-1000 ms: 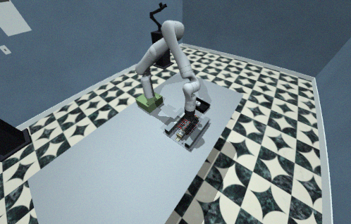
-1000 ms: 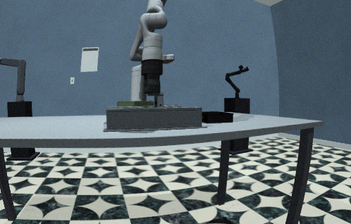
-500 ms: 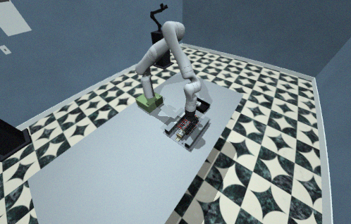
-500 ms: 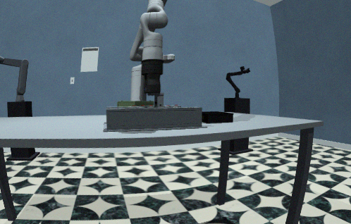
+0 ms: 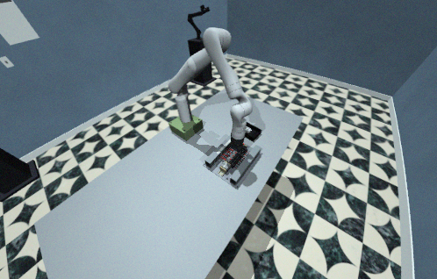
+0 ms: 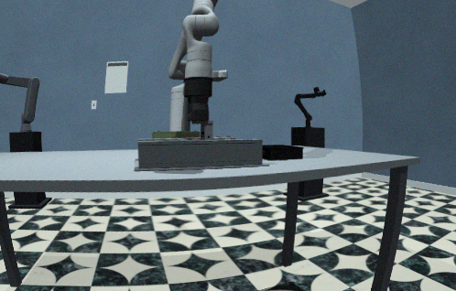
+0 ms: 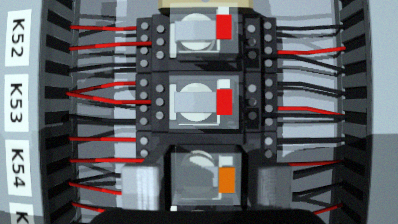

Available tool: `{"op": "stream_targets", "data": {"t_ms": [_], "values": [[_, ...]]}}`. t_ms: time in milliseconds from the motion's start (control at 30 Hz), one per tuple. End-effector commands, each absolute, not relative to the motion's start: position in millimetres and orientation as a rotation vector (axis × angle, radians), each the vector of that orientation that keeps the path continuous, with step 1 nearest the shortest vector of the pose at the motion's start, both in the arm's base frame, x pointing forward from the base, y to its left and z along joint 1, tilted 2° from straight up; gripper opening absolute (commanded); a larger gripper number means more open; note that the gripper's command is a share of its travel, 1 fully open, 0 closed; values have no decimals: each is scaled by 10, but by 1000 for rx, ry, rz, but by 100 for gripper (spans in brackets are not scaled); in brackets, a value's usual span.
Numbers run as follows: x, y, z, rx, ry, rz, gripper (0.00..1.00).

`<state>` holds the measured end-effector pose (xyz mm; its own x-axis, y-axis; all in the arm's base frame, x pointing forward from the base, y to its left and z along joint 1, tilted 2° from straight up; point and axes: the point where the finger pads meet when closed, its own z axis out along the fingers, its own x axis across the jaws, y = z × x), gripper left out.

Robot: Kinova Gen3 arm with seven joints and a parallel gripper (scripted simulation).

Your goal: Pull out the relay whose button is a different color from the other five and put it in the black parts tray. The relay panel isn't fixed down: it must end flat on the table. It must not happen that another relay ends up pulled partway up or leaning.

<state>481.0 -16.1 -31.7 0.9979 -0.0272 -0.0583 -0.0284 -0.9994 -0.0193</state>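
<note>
At the bottom of the wrist view, around six o'clock, the gripper [image 7: 206, 180] is clamped on the orange-button relay [image 7: 206, 179], one grey finger [image 7: 140, 186] at its nine o'clock side and the other at three o'clock. The two relays above it, toward twelve o'clock, carry red buttons [image 7: 224, 101], so this is evidently the odd one, gripped across its flanks for a straight upward pull. It appears not yet free of its socket beside the K54 label [image 7: 18, 167]. The relay panel [image 6: 200, 153] rests flat on the table [image 6: 84, 167], with the black parts tray [image 6: 282, 152] just beside it at three o'clock in the exterior view. A skewed pull could tip the unfixed panel.
</note>
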Motion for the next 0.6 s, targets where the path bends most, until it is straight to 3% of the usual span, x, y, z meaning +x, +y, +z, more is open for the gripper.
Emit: {"op": "stream_targets", "data": {"t_ms": [0,567], "values": [[4819,-162,-308,-3120,43,91,0],[4827,-162,-308,-3118,43,132,0]]}}
